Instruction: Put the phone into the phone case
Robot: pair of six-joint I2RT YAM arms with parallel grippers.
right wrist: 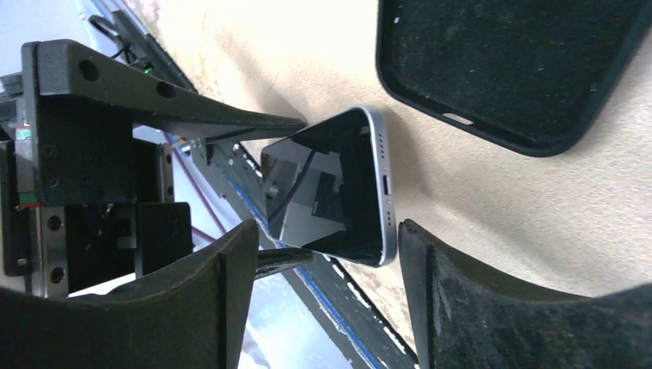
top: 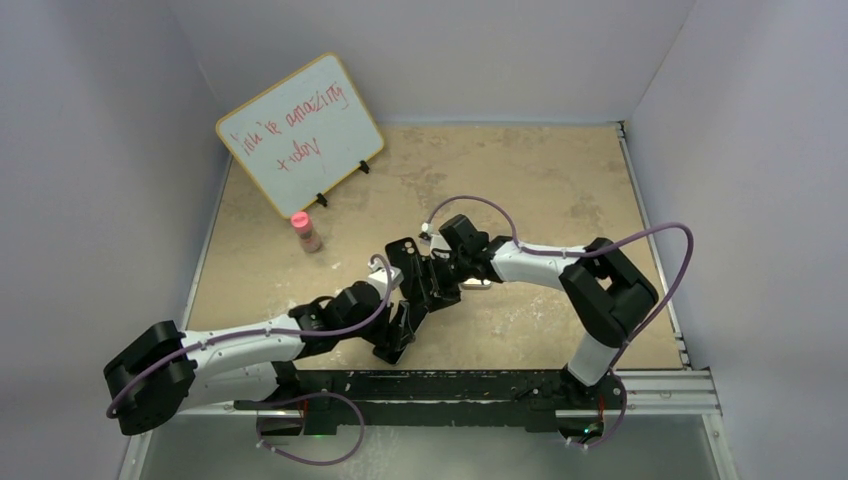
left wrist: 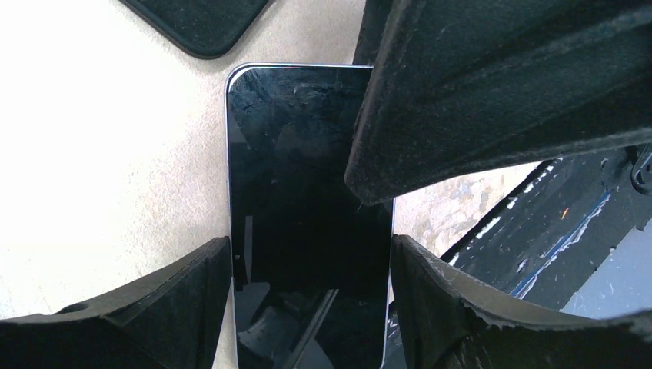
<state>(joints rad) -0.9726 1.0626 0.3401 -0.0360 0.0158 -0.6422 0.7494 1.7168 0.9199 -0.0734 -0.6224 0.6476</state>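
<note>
Top view high, looking down, wrist views near (both share the phone (left wrist: pixel 307 231))

Arms reach inward, left end effector (left wrist: pixel 311 261) pinching the phone (left wrist: pixel 300 192), right end effector (right wrist: pixel 323 238) spread.

I record the phone (left wrist: pixel 307 223) screen as glossy black glass, finely scratched, with a smooth silvery metallic rim. The phone case (right wrist: pixel 515 65) is matt black, dust-flecked. Left gripper (left wrist: pixel 309 250) fingers (left wrist: pixel 477 307) are matt black, coarse-grained, frayed at edges. The table (left wrist: pixel 100 154) looks matt, mottled beige stone.
</note>
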